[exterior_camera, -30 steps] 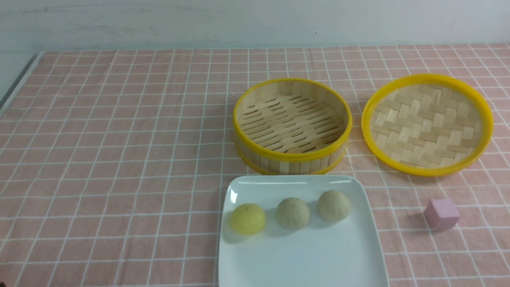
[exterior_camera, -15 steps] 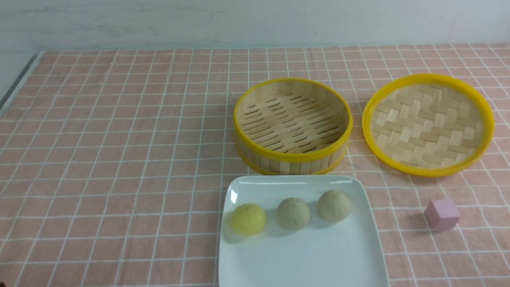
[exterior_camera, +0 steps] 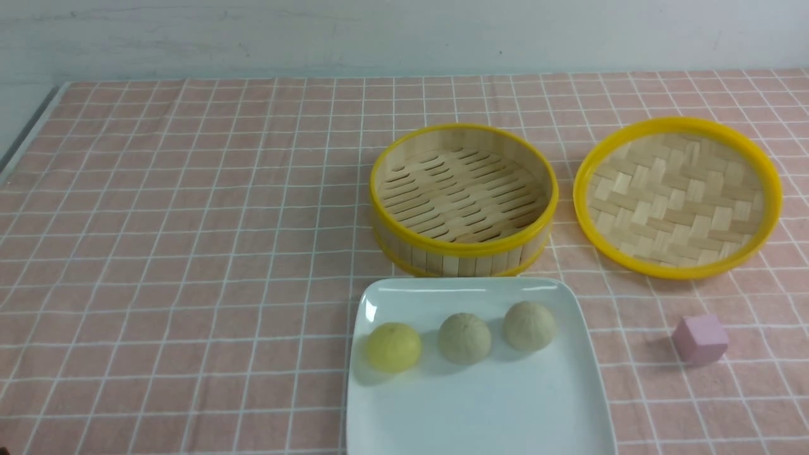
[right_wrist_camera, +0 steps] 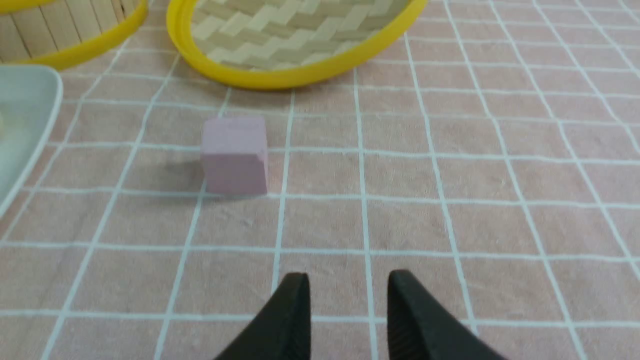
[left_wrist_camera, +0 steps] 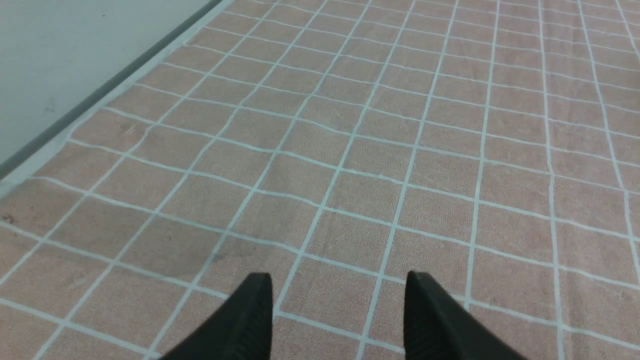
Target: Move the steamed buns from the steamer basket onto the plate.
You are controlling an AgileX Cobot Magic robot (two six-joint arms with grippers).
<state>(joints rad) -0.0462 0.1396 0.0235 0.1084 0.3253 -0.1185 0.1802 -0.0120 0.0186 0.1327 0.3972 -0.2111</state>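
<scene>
Three steamed buns lie in a row on the white square plate [exterior_camera: 480, 411]: a pale yellow one [exterior_camera: 393, 346], a beige one [exterior_camera: 464, 338] and another beige one [exterior_camera: 529, 325]. Behind the plate stands the round bamboo steamer basket [exterior_camera: 464, 246], with nothing on its slatted floor. Neither arm shows in the front view. My left gripper [left_wrist_camera: 339, 280] is open over bare checked cloth, with nothing between its fingers. My right gripper [right_wrist_camera: 348, 277] is open too, low over the cloth, a little short of a pink cube [right_wrist_camera: 234, 155]. The plate's corner [right_wrist_camera: 25, 125] and the basket's wall [right_wrist_camera: 60, 30] show in the right wrist view.
A shallow yellow-rimmed woven bamboo disc [exterior_camera: 679, 199] lies right of the basket, its yellow rim [right_wrist_camera: 280, 77] showing in the right wrist view. The small pink cube [exterior_camera: 700, 339] sits right of the plate. The table's left edge [left_wrist_camera: 100, 95] shows in the left wrist view.
</scene>
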